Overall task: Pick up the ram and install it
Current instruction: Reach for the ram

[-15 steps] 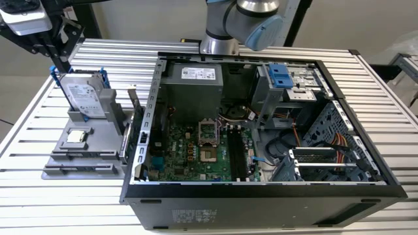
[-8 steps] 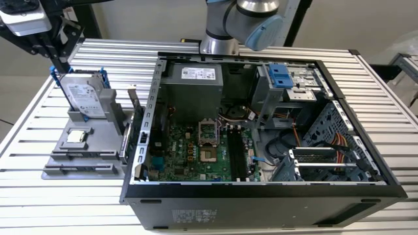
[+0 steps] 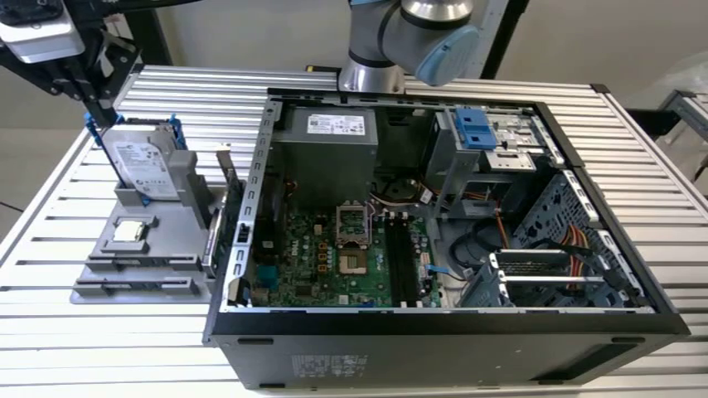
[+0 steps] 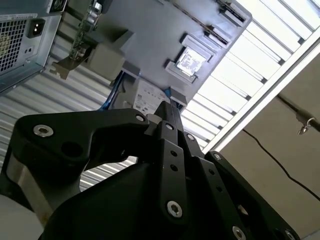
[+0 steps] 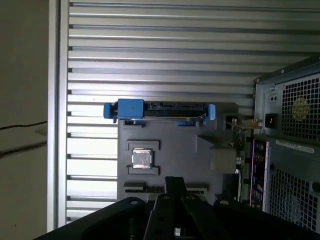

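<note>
- Green against grey: the ram point(image 4: 81, 27), judged to be the thin board standing on edge, sits in the long slotted holders at the fixture's point(image 5: 187, 152) front end. A raised grey block point(image 5: 221, 160) is just beside the expansion card near the case.
- The gripper point(image 4: 167, 106) hangs high over the fixture's hard-drive end, well apart from the ram. Its jaws are closed together and hold nothing.
- The black memory slots point(image 3: 400, 257) on the motherboard look unfilled. The pick-up therefore appears to be the step in hand, and not yet begun.
- Done well, that step calls for jaws opened wider than the board is thick and lined up with its long faces. They should come straight down at mid-length and close on the upper edge without tilting it.
- Quarters are tight at the expansion card: the case's rear wall is just beside it on one side and the grey block on the other. The card's pale metal bracket point(image 5: 245, 122) juts across at one end, but the ram lies clear of these.
- The hard drive point(image 3: 142, 170) in its blue frame stands tall at the fixture's end where the gripper hangs, an obstacle to any low sideways sweep. The processor chip point(image 5: 141, 158) lies flat mid-fixture and poses little.
- Open room lies overhead and over the ribbed metal surface point(image 3: 39, 257) along its edge at the exterior view's left. The case interior is crowded with cables and drive cages.
</note>
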`<state>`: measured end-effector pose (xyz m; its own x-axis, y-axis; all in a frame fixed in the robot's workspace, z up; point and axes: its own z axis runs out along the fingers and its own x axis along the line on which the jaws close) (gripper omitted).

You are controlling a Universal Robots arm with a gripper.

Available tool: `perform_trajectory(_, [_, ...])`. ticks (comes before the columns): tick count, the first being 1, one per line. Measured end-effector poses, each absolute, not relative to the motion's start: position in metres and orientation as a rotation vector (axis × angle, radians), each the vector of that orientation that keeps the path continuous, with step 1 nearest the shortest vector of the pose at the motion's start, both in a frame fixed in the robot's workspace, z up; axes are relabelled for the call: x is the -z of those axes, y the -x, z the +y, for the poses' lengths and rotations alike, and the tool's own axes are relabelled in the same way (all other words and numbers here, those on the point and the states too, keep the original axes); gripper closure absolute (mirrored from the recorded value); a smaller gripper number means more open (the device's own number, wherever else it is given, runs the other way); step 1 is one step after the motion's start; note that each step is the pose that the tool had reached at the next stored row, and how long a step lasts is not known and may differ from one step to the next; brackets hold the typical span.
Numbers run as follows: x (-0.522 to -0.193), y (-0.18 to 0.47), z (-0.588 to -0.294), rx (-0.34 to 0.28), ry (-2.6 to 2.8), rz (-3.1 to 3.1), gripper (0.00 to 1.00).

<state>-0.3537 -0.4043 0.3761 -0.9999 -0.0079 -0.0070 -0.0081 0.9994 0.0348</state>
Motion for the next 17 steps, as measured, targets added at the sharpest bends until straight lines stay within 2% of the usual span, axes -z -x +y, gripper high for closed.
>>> perform_trajectory(17, [-0.3758,0.3534,-0.411,-0.018,-0.007,3.135,1.0])
